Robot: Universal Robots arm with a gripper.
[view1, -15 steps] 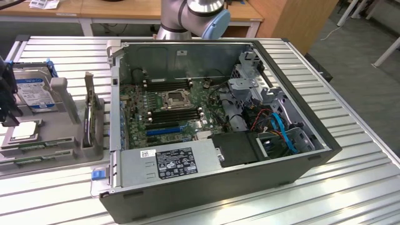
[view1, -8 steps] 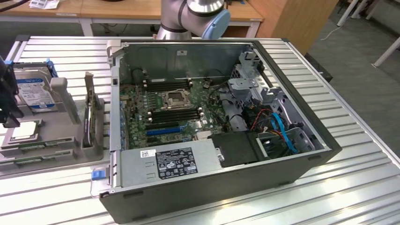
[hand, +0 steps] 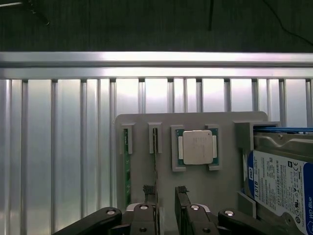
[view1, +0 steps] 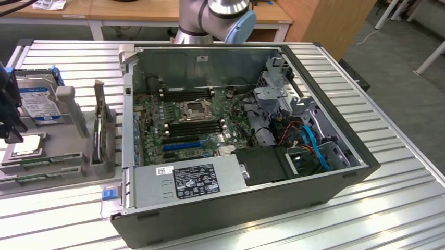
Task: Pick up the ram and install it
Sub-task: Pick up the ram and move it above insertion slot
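Slatted metal table (view1: 396,156) carrying an open computer case (view1: 334,195), lid off, interior exposed from above. Case walls upright on all sides, so access to the motherboard (view1: 208,112) from overhead only. Black memory slots (view1: 198,127) lying in open board area. Cables and drive cage crowded into the half of the case at the exterior view's right. Power supply (view1: 187,179) filling the near corner.

Grey parts tray (view1: 73,156) set on the table just beside the case, at the exterior view's left, close to the table's edge. Bare slats around the tray in the wrist view.

Arm (view1: 215,18) rooted behind the case. Gripper (hand: 165,192) hanging low over the tray, pointed straight down, jaws apart with a clear gap and nothing between them. One fingertip in line with the ram's slot, the other over bare tray toward the CPU (hand: 198,147). Contact with the tray not determinable.

Ram (hand: 155,147) standing on edge in a narrow tray slot, seen edge-on as a thin dark line. Placed between the CPU pocket and a second stick (hand: 126,166) showing a green board edge. Chips not discernible. Hard drive (hand: 279,186) with blue label on the far side of the CPU.
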